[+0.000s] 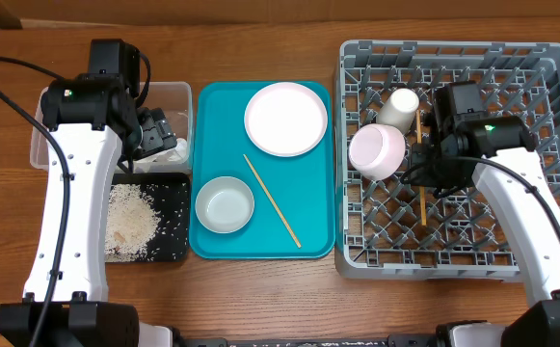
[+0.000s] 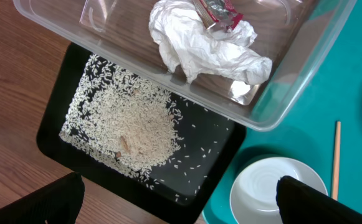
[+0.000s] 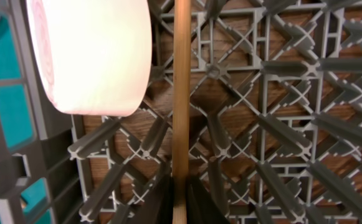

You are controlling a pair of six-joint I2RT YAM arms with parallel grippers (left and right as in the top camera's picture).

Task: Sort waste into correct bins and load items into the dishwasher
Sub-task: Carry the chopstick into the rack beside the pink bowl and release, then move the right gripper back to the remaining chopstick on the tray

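My left gripper (image 2: 179,186) is open and empty, above the far edge of the black tray (image 2: 230,149), which holds loose white rice (image 2: 137,127). The clear tub (image 2: 280,106) holds the crumpled napkin (image 2: 199,50) and the red wrapper (image 2: 221,12). My right gripper (image 3: 181,199) is shut on a wooden chopstick (image 3: 181,93) over the grey dish rack (image 1: 540,58), next to the pink bowl (image 3: 90,56). A white cup (image 1: 398,106) lies in the rack. The pale plate (image 1: 285,118), the white bowl (image 1: 225,204) and the other chopstick (image 1: 272,200) lie on the teal tray (image 1: 308,193).
The tub and the black tray sit one behind the other at the left, close to the teal tray's left edge. The rack's upright pegs surround the held chopstick. Bare wooden table runs along the front edge.
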